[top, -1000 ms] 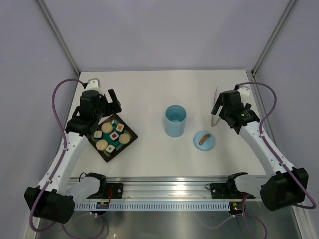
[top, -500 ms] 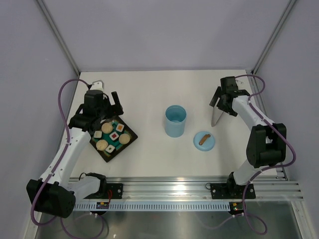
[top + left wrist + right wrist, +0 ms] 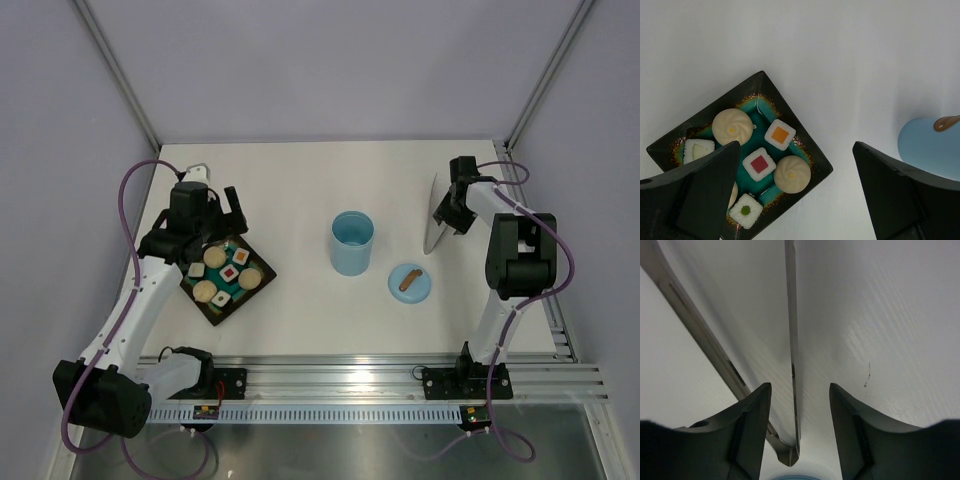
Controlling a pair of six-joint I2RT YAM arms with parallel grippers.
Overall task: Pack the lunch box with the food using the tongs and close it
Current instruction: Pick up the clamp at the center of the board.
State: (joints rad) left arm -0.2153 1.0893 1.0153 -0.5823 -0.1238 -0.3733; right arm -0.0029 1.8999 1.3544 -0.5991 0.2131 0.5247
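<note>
Silvery-grey metal tongs point(image 3: 432, 218), two slim arms joined at one end, are lying near the right edge of the white worktop point(image 3: 300, 180), toward its far corner, and the right gripper point(image 3: 447, 212) is now sitting low over them. A second ago this arm was hanging higher up with its jaws spread wide; since then it has been coming down over the tongs and drawing the jaws in to roughly half that spread. In the right wrist view the joined end is lying between the two fingers point(image 3: 752, 430), one tong arm running up the middle with a gap either side, the other slanting away past one finger. Whether the pads are already pressing on metal I cannot tell.

So the pickup of the tool is only getting under way, and nothing is being packed yet. The light blue plastic cylinder of a lunch box point(image 3: 352, 242) is standing open near the middle of the worktop, its round blue lid with the brown handle point(image 3: 410, 282) lying just beside it toward the front right. The bite-sized beige discs and white squares of food point(image 3: 225, 272) are all sitting in the dark square tray with the teal inside point(image 3: 212, 316) near the left edge. The left gripper point(image 3: 225, 205) is hovering above that tray, jaws fully apart and holding nothing
</note>
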